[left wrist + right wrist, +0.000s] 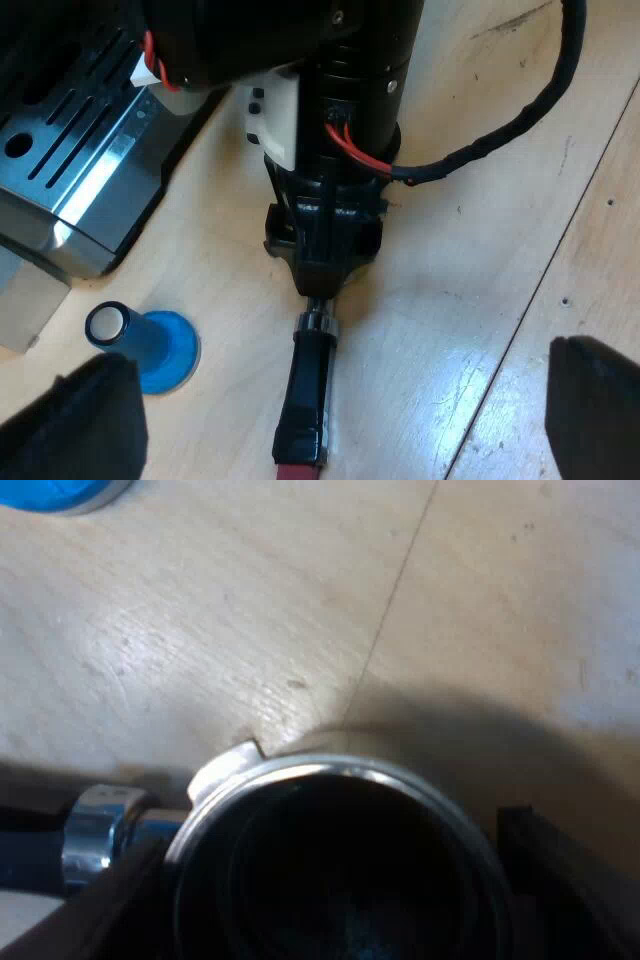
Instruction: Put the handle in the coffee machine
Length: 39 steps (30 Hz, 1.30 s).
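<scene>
Pale wood with a fine grain and long plank seams makes up the bench (pixel 480 250), smooth and faintly glossy under the light. On it stands the espresso machine (pixel 95 225), brushed metal along its front edge. Its drip tray (pixel 50 150) is a dark grille cut with narrow slots and one round hole.

Near the machine's base the tamper (pixel 150 345) stands upright. It is bright blue, with a narrow neck flaring into a round foot, and its top is a dark ring around a pale centre.

The left tool (pixel 345 365) hangs above the bench with its blunt black fingers (pixel 90 420) spread wide, gripping nothing. The tamper is close by one of them.

The holder (pixel 305 400) is out over the bench near the machine, apart from it and not locked into its front. Its dark handle has a chrome collar at one end and a red tip at the other. I cannot tell whether it rests on the wood.

The right tool (pixel 330 880) stands over the holder's basket end, fingers pressed against either side of the round bowl, pinching it. The bowl has a polished steel rim with a small lug. Its inside is dark, and I cannot tell what is in it.
</scene>
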Available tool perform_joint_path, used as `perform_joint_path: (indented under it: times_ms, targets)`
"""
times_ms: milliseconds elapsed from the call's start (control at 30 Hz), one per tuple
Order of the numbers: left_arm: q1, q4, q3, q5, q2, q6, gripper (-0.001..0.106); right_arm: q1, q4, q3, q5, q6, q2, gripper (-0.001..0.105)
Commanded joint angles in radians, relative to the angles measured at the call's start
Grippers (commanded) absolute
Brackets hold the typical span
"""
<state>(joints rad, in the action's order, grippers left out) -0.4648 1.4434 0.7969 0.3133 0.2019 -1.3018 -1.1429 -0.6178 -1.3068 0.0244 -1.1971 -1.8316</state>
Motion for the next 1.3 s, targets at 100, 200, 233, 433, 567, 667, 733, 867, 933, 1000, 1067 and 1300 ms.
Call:
perform_joint_path:
  times_ms: [100, 200, 233, 433, 567, 667, 733, 867, 933, 1000, 1067, 1300]
  targets:
    - [-0.001, -0.006, 0.006, 0.006, -0.004, -0.010, 0.081, 0.003, 0.004, -0.005, 0.006, -0.024, 0.000, 0.015]
    - [-0.001, -0.006, 0.006, 0.006, -0.004, 0.003, 0.081, 0.003, 0.004, -0.005, 0.006, -0.039, 0.001, 0.000]
    - [-0.001, -0.008, 0.006, 0.006, -0.004, 0.014, 0.081, 0.003, 0.004, -0.005, 0.006, -0.039, 0.006, 0.000]
    - [-0.001, -0.020, 0.004, 0.006, -0.004, 0.115, 0.081, 0.003, -0.051, -0.005, -0.005, -0.006, 0.052, 0.000]
    - [-0.001, -0.043, 0.004, 0.006, -0.004, 0.118, 0.081, 0.003, -0.104, -0.005, -0.024, 0.001, 0.095, 0.000]
    - [-0.001, -0.043, 0.004, 0.006, -0.004, 0.118, 0.081, 0.003, -0.143, -0.005, -0.051, 0.001, 0.136, 0.000]
    - [-0.001, -0.043, 0.004, 0.006, -0.004, 0.118, 0.081, 0.003, -0.170, -0.005, -0.051, 0.001, 0.157, 0.000]
    - [-0.001, -0.063, 0.004, 0.036, -0.004, 0.118, 0.081, 0.003, -0.238, -0.005, -0.056, 0.001, 0.206, 0.000]
    - [-0.001, -0.068, 0.004, 0.040, -0.004, 0.118, 0.081, 0.003, -0.262, -0.005, -0.077, 0.001, 0.226, 0.000]
    - [-0.001, -0.068, -0.001, 0.043, -0.004, 0.118, 0.081, 0.003, -0.280, -0.005, -0.091, 0.001, 0.244, 0.000]
    - [-0.001, -0.068, -0.006, 0.052, -0.004, 0.118, 0.081, 0.003, -0.291, -0.005, -0.101, 0.001, 0.260, 0.000]
    - [-0.001, -0.116, -0.057, 0.136, -0.004, 0.087, 0.081, 0.003, -0.321, -0.005, -0.102, 0.001, 0.308, 0.000]
